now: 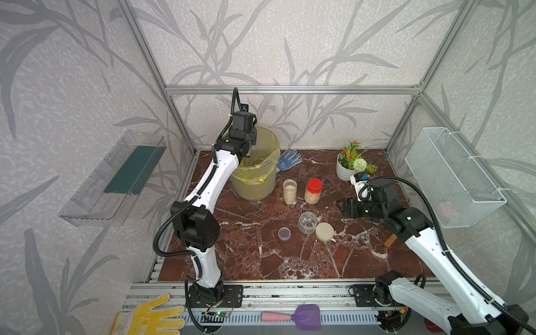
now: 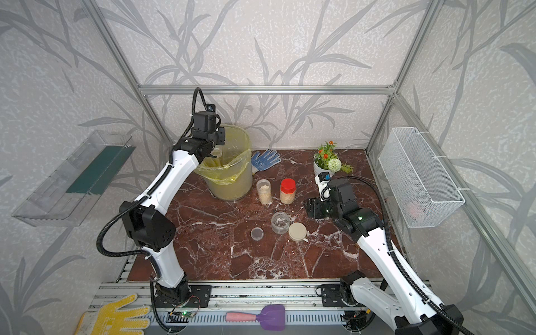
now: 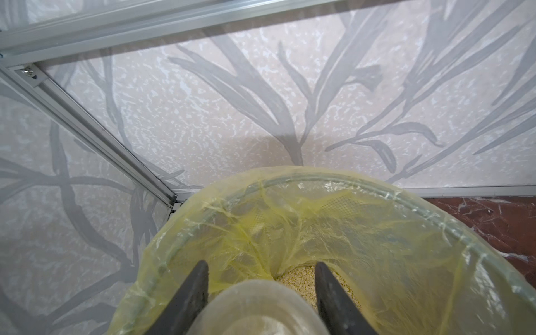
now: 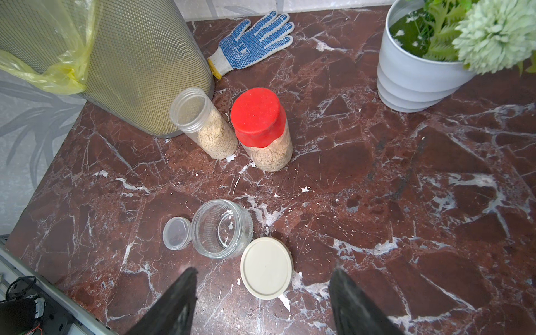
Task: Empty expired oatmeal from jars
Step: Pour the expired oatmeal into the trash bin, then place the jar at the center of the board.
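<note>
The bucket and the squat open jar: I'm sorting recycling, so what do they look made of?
Bucket: fine metal mesh by its woven grid, dull finish; its liner is thin crinkled yellow plastic film. Squat jar: clear, glossy, thick-walled, ribbed, probably glass, possibly hard plastic.

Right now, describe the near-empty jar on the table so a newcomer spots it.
Find the yellow-lined bucket at the back. Beside it stand a slim jar and a red-capped jar, both holding oatmeal; nearer the front sits the squat jar. It alone is wide, lidless and nearly empty, with a beige lid beside it.
</note>
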Robot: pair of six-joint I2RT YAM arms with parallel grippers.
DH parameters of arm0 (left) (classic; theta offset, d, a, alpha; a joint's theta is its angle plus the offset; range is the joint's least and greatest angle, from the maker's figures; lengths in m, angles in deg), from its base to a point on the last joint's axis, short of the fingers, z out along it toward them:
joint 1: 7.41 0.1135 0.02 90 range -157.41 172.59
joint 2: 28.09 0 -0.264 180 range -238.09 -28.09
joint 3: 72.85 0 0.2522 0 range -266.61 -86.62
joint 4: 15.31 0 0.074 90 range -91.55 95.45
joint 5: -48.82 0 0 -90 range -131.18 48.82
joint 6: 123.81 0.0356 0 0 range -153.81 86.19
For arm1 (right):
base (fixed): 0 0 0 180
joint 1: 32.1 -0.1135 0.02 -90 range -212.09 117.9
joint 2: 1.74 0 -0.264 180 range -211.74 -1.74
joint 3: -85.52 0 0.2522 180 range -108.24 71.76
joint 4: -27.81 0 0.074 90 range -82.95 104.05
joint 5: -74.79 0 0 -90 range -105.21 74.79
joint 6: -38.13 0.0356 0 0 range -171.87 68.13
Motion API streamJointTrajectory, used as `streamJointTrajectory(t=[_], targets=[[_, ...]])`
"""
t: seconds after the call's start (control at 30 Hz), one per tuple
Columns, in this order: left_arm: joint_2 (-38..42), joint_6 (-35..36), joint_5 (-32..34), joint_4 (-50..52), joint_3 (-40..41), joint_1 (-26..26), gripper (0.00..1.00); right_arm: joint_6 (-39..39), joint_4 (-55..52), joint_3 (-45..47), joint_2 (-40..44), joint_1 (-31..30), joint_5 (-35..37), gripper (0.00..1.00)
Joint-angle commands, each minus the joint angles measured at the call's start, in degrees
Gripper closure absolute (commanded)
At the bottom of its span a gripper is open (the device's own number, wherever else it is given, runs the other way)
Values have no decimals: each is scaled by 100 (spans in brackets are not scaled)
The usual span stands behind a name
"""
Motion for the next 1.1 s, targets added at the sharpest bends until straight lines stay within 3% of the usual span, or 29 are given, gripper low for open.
streamJointTrajectory(t=[0.0,0.2,0.37,0.53,0.67,0.8,0.93,1.07], targets=[[322,-444,-356,167,-28,39,100,37,167,-143,-48,27,-185,28],[919,-2480,-922,-331,367,309,100,546,655,-88,-153,27,-588,28],[1211,-3436,-1313,-703,538,284,100,1197,1000,-184,-163,28,-781,28],[1539,-4561,-1445,-1117,932,211,100,2242,1470,0,-102,27,-896,28],[1744,-5271,-1601,-1431,1269,-39,100,3361,2477,486,2,27,-1139,29],[2007,-5526,-1120,-1910,1765,-806,100,4108,3004,752,106,18,-1085,29],[2192,-6248,-757,-2766,2535,-1312,100,4468,3367,902,253,13,-964,25],[2227,-6653,149,-3404,3008,-1954,100,4988,3967,1114,243,-24,-953,22]])
